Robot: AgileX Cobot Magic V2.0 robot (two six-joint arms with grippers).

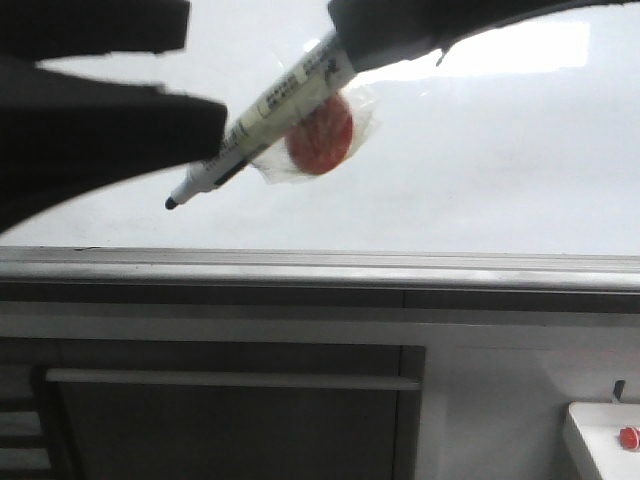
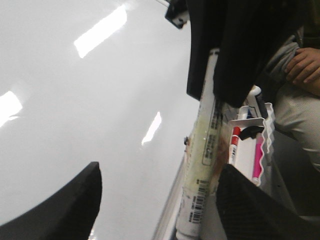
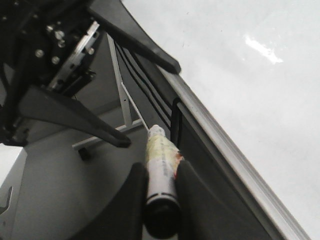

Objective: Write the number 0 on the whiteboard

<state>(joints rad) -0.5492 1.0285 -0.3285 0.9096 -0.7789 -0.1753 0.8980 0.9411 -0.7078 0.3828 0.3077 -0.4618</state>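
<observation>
The whiteboard fills the upper part of the front view, glossy white with a bright glare. The number 0 is out of view in every frame. My right gripper comes in from the top right and is shut on a pale marker. A red disc is taped to the marker, whose black tip points down-left. In the right wrist view the gripper clamps the marker. My left gripper is open at the left, close to the marker's tip end. Its fingers stand wide apart with the marker between them, untouched.
A grey metal ledge runs along the board's lower edge, with a cabinet and bar handle beneath. A white tray with a red marker sits at the bottom right. A white holder carries red and pink markers, beside a person's hand.
</observation>
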